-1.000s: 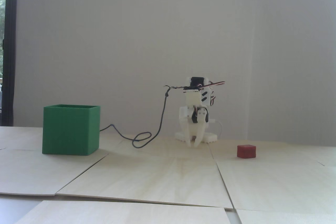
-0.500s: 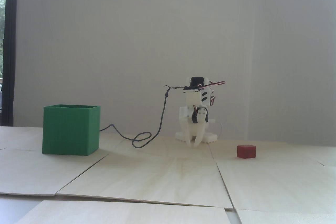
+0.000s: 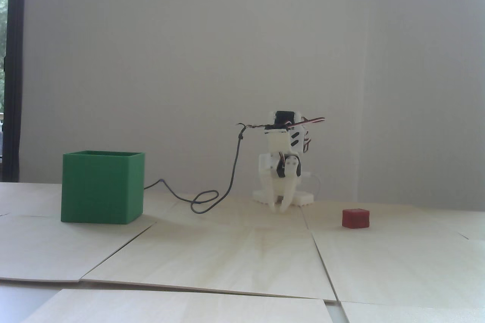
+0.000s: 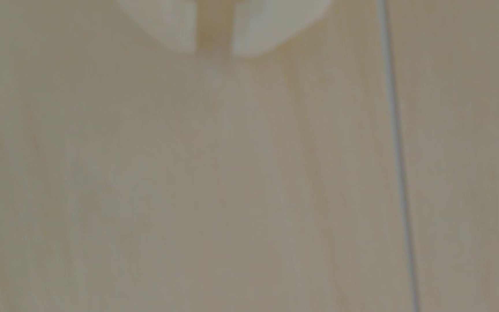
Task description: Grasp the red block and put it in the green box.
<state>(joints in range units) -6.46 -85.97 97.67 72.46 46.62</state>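
The table [image 3: 242,255] is covered with pale wooden boards, and thin seams run between them. Behind it stands a white wall [image 3: 212,65] with three round magnets near the top, two green and one red. In the fixed view the green box [image 3: 102,187] stands on the left side of the table, upright, with its top open. The white arm [image 3: 282,156] sits folded at the back in the middle, well apart from the box, and a dark cable [image 3: 212,198] lies in a loop between them. The claw [image 3: 279,209] points down, with its tips close to the table surface. In the wrist view, which is quite blurred, the claw [image 4: 214,52] seems to be narrowly open, with a small gap between the two fingers and nothing inside. The red block [image 3: 355,218] rests on the table at the right of the arm, near the claw but not touching it.
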